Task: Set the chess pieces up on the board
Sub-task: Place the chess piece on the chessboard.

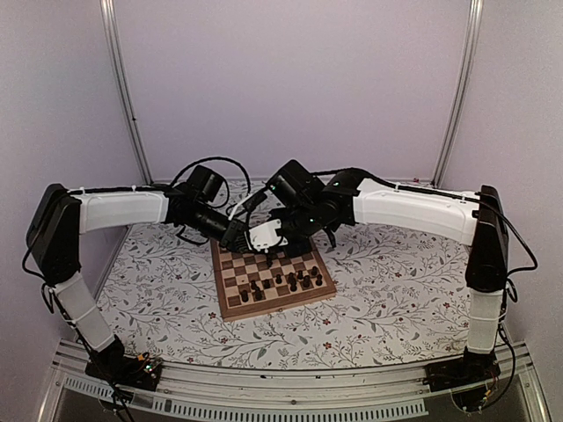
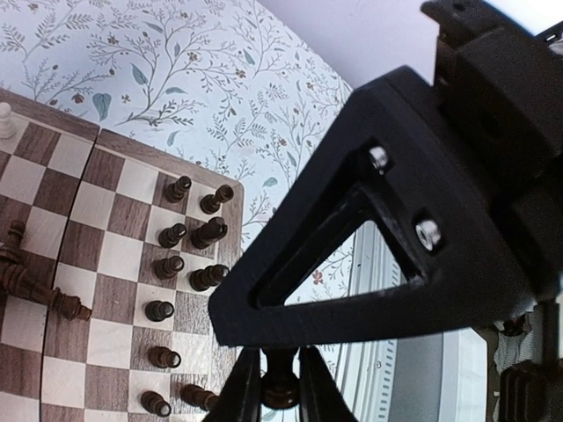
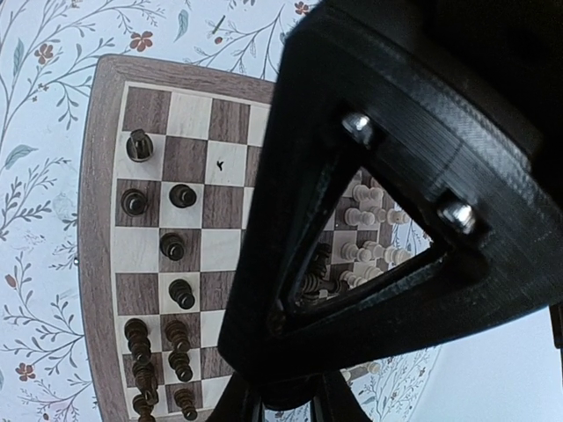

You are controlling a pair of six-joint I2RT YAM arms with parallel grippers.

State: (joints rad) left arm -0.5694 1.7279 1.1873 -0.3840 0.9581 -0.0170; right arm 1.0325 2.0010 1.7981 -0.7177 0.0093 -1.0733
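Observation:
The board (image 1: pixel 230 308) lies mid-table on the floral cover. Several dark pieces (image 1: pixel 281 281) stand on its near half. Both grippers hover close together over its far edge. My left gripper (image 1: pixel 237 237) is opening around a dark piece (image 2: pixel 281 382), seen between its fingers (image 2: pixel 242 396) in the left wrist view. My right gripper (image 1: pixel 286 233) seems shut on a dark piece (image 3: pixel 286 400), mostly hidden by its frame. Pale pieces (image 3: pixel 369 211) stand bunched at the far side in the right wrist view. Some dark pieces (image 2: pixel 35 286) lie fallen on the board.
The floral table cover (image 1: pixel 396 290) surrounds the board on all sides. A metal rail (image 1: pixel 290 387) runs along the near table edge between the arm bases. Cables loop above the wrists. Dark pieces (image 3: pixel 176 352) crowd one board corner.

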